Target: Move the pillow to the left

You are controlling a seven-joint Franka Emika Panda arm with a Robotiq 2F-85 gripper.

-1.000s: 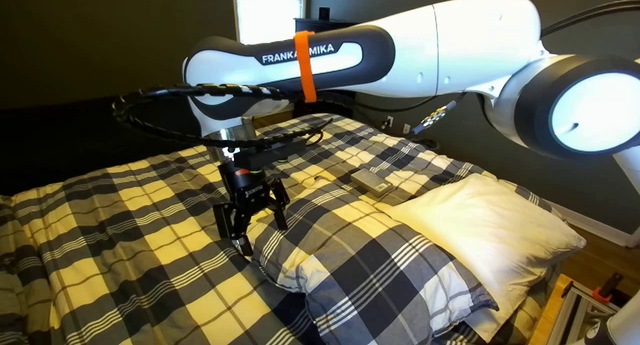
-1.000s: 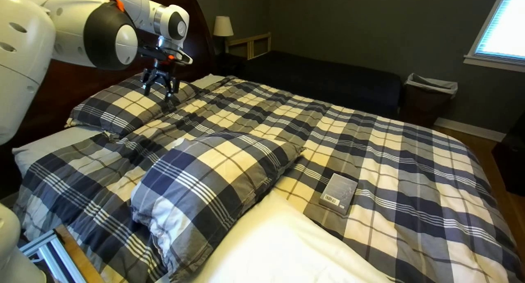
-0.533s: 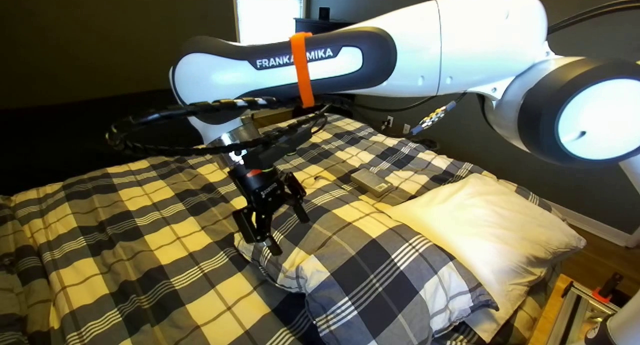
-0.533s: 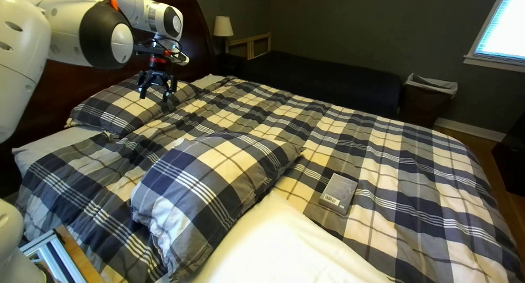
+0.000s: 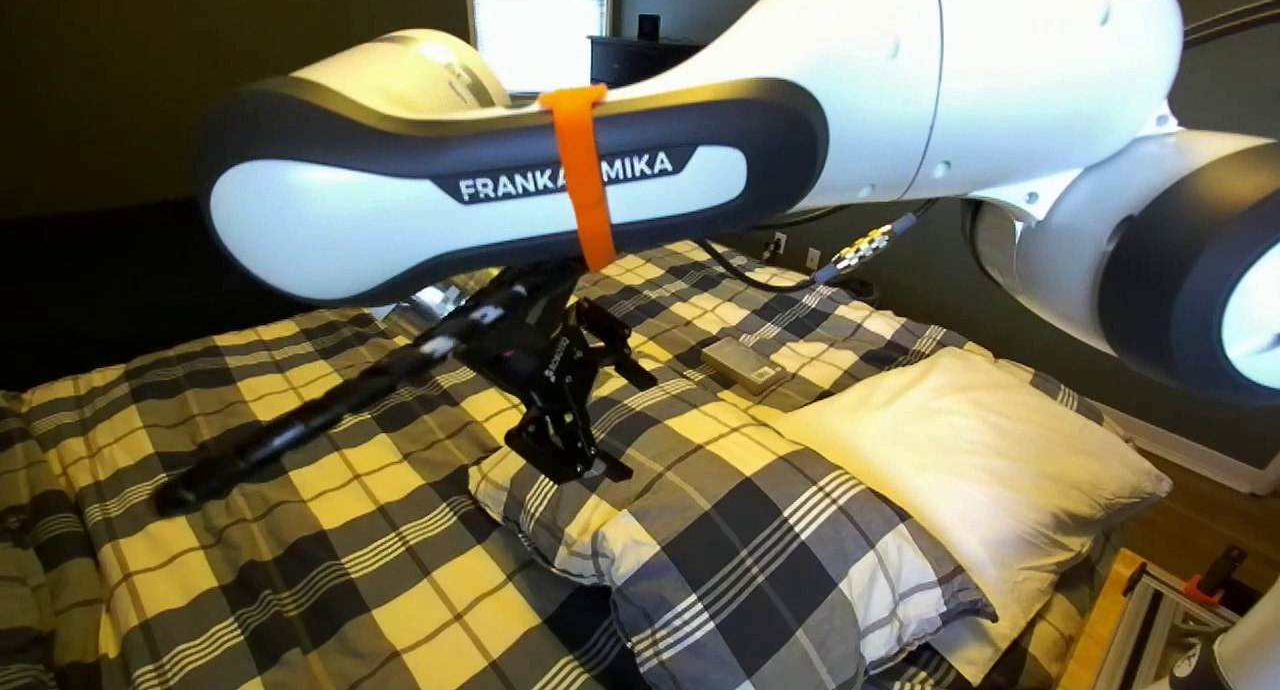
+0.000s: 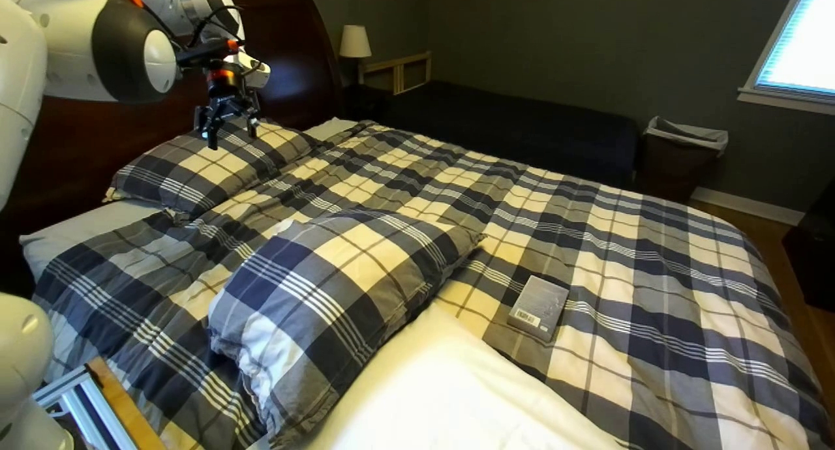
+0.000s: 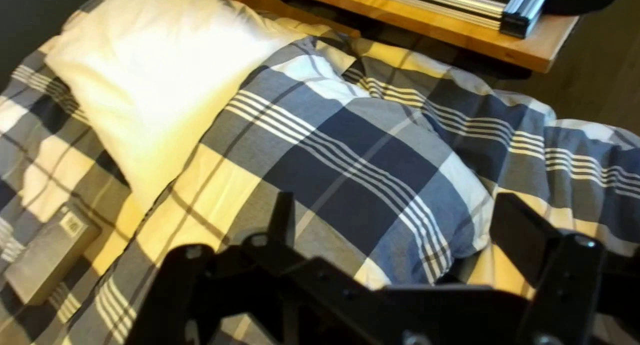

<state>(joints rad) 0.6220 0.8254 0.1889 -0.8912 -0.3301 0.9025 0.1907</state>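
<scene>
The plump navy, grey and white plaid pillow lies on the plaid bedspread, against the cream-white pillow. It also shows in an exterior view and fills the middle of the wrist view. My gripper is open and empty, tilted, and appears raised above the bed. In an exterior view the gripper stands before the headboard side. In the wrist view the fingers are wide apart, with the plaid pillow seen between and beyond them. No contact with the pillow shows.
The cream-white pillow lies beside the plaid pillow. A grey box lies on the bedspread. Another plaid pillow rests by the dark headboard. A wood-edged robot stand is beside the bed.
The gripper has moved right, slightly up and tilted further in an exterior view, and left and slightly up in an exterior view. It stays open. The pillow has not moved.
</scene>
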